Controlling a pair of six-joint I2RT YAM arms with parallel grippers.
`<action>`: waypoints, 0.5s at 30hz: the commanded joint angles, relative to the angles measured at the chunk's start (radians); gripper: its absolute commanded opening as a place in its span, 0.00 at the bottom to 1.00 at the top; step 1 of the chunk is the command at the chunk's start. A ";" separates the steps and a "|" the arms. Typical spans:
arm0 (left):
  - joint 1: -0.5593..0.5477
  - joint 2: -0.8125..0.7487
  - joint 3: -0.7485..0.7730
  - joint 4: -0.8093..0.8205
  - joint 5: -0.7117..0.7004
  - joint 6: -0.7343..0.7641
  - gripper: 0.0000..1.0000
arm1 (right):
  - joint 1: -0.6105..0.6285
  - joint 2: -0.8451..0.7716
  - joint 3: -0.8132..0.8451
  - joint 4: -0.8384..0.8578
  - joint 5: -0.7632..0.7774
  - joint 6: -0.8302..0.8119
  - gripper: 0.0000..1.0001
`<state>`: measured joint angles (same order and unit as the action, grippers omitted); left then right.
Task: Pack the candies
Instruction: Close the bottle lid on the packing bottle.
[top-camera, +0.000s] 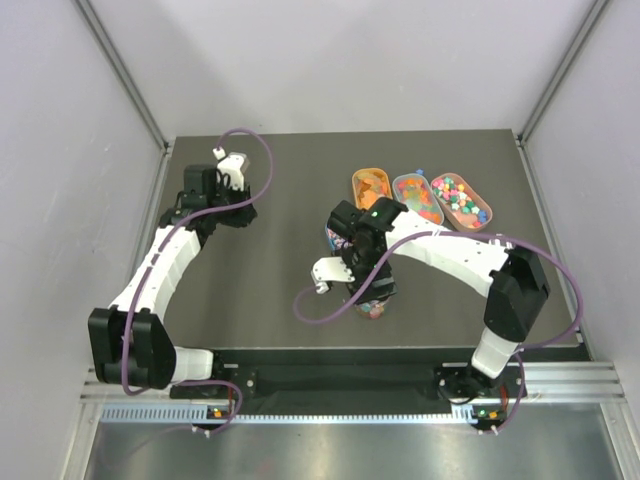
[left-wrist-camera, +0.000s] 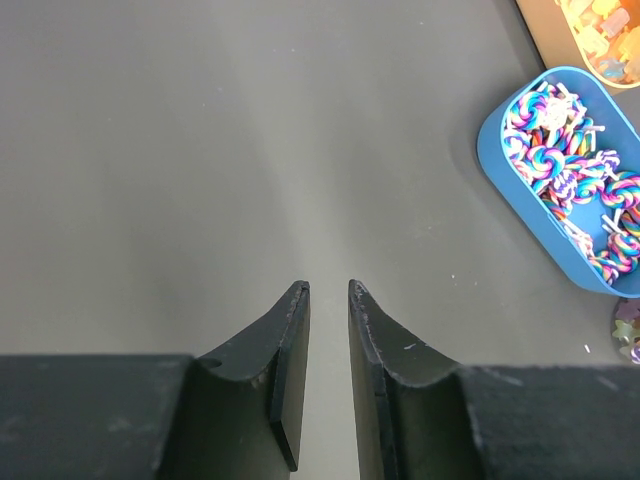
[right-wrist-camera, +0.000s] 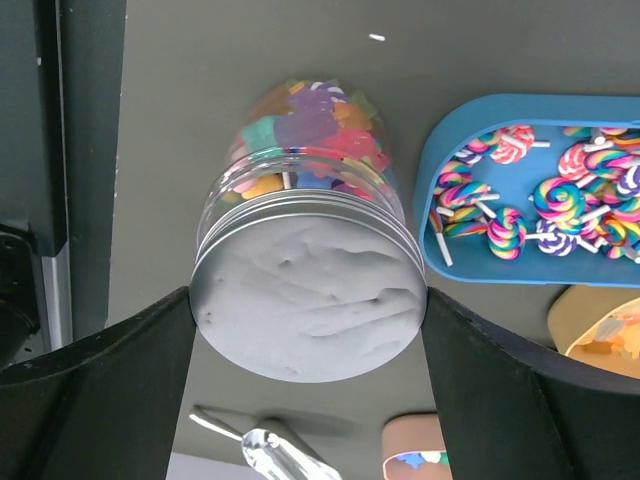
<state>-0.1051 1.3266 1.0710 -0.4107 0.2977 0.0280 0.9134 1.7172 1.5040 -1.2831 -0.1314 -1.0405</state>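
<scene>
A clear jar (right-wrist-camera: 300, 150) packed with multicoloured candies (right-wrist-camera: 310, 125) stands under a silver metal lid (right-wrist-camera: 300, 320). My right gripper (right-wrist-camera: 307, 295) is shut on that lid, one finger touching each side. From above, the jar (top-camera: 373, 308) peeks out below the right gripper (top-camera: 365, 285) at mid-table. More candies fill three oval trays: orange gummies (top-camera: 372, 185), mixed pieces (top-camera: 417, 197) and bright stars (top-camera: 460, 198). My left gripper (left-wrist-camera: 327, 287) hangs over bare table at the far left (top-camera: 225, 160), its jaws a narrow gap apart with nothing between them.
A blue tray (right-wrist-camera: 430, 180) of swirl lollipops (right-wrist-camera: 540, 200) lies right beside the jar; it also shows in the left wrist view (left-wrist-camera: 510, 170). A metal scoop (right-wrist-camera: 270, 455) lies to the right of the jar. Grey walls enclose the dark table (top-camera: 260, 290).
</scene>
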 joint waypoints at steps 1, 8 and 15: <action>0.005 -0.029 -0.008 0.055 0.015 -0.017 0.27 | 0.016 -0.039 -0.013 -0.022 -0.013 -0.016 0.70; 0.005 -0.015 -0.002 0.056 0.021 -0.025 0.28 | 0.021 -0.038 -0.033 0.004 -0.022 -0.007 0.70; 0.005 -0.015 -0.003 0.050 0.024 -0.023 0.27 | 0.028 -0.038 -0.054 0.047 -0.020 0.010 0.70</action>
<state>-0.1051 1.3266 1.0702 -0.4046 0.3027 0.0063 0.9211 1.7107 1.4578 -1.2644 -0.1329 -1.0393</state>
